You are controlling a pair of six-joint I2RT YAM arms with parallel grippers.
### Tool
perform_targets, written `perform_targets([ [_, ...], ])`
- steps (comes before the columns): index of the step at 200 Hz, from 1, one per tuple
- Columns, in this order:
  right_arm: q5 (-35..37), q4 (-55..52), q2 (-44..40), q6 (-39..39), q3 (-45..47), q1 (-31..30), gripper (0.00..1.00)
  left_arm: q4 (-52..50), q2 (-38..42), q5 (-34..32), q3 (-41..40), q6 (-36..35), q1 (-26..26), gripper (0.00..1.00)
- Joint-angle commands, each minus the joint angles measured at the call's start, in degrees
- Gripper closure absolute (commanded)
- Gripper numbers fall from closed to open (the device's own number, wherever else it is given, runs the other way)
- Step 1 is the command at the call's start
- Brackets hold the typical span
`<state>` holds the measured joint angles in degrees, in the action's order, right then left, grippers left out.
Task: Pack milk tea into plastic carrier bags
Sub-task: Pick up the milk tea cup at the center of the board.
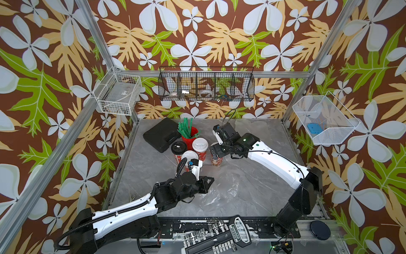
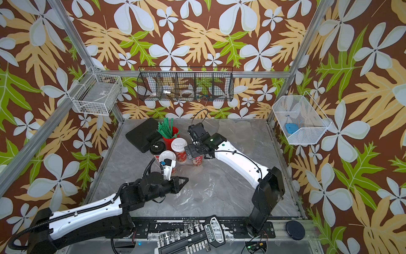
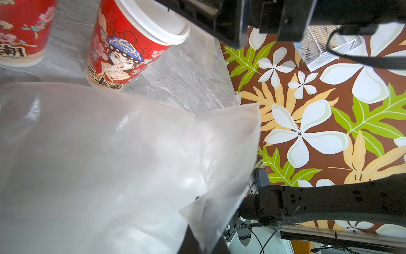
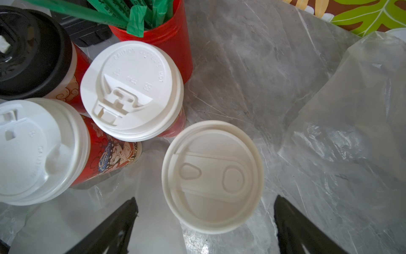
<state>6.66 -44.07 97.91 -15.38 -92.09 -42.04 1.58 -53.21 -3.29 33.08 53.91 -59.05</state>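
Four milk tea cups stand mid-table in both top views: one with a black lid, two with white lids, and a fourth set apart to the right. My right gripper hangs open just above that fourth cup. In the right wrist view its lid lies between the two dark fingers, apart from both. My left gripper is shut on the edge of a clear plastic carrier bag, which it holds up off the table in front of the cups. The bag hides most of its fingers.
A red cup of green straws and a black case stand behind the cups. More clear plastic lies on the table at the front and to the right. A socket set sits at the front edge.
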Motion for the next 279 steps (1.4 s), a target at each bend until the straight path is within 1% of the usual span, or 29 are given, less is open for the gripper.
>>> perform_targets([
  [1, 2.1, -0.8, 0.8, -0.1, -0.7, 0.0, 0.07, 1.7, 0.6, -1.2, -0.2, 0.7, 0.1, 1.0],
  [20, 3.8, -0.4, 1.0, -1.5, -0.9, 0.0, 0.14, 1.8, 0.7, -0.9, -0.3, 0.7, 0.1, 1.0],
  [52, 3.7, 1.9, 0.8, -1.8, -0.2, 0.0, 0.14, 2.1, 0.3, -0.6, 0.0, 0.5, 0.1, 1.0],
  [93, 1.7, 2.1, 2.5, -1.7, -1.1, 0.0, 0.15, 2.5, 0.1, -0.4, -0.1, 0.6, 0.1, 1.0],
  [127, 1.7, 2.4, 2.9, -1.9, -1.1, 0.0, 0.16, 2.6, 0.3, -0.5, -0.3, 0.7, 0.1, 1.0],
  [159, 1.7, 2.9, 3.1, -2.1, -0.9, 0.1, 0.22, 2.8, 0.3, -0.5, -0.3, 0.8, 0.0, 1.0],
  [248, 0.9, 3.0, 3.4, -2.7, 0.7, 0.1, 0.23, 2.8, 0.5, -0.6, -0.3, 0.8, 0.0, 1.0],
  [279, 1.1, 2.9, 3.5, -2.8, 1.0, 0.0, 0.27, 2.8, 0.5, -0.7, -0.3, 0.9, 0.0, 1.0],
])
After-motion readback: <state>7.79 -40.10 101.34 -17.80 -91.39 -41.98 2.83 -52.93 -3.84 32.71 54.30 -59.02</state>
